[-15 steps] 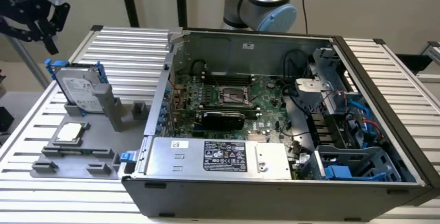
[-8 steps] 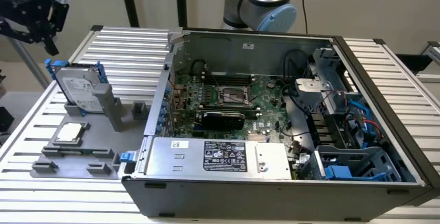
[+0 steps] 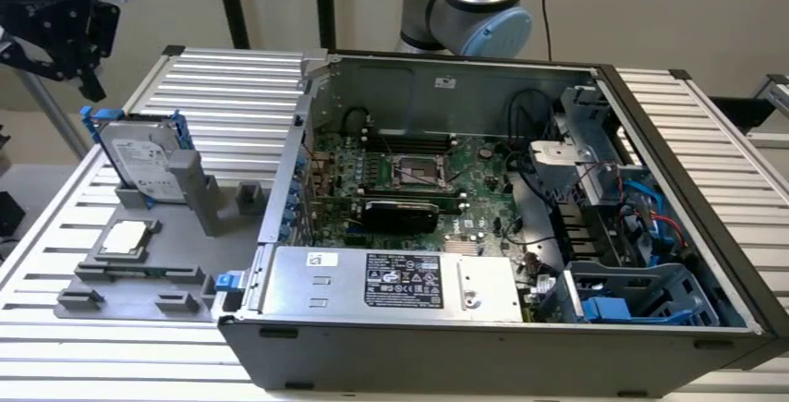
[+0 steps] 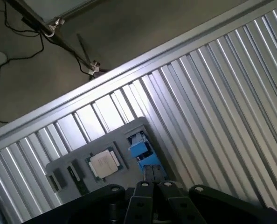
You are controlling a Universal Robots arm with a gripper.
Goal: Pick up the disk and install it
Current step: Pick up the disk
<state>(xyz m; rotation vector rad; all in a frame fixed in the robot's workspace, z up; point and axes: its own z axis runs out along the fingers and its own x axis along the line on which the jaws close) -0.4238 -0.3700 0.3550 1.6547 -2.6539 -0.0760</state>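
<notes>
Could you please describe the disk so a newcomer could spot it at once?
At the exterior view's left, beside the open computer case, lies a grey fixture tray. The disk stands upright at its far end, silver, white-labelled, blue-framed; the neighbouring CPU chip is small, square and lies flat.

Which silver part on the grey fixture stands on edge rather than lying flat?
The disk, the blue-framed hard drive with a white label, stands upright on edge; the small square CPU chip lies flat.

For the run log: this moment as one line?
disk: silver-grey hard drive, blue frame, upright in grey holder | gripper: above it, not touching | open computer case: disk not installed
</notes>
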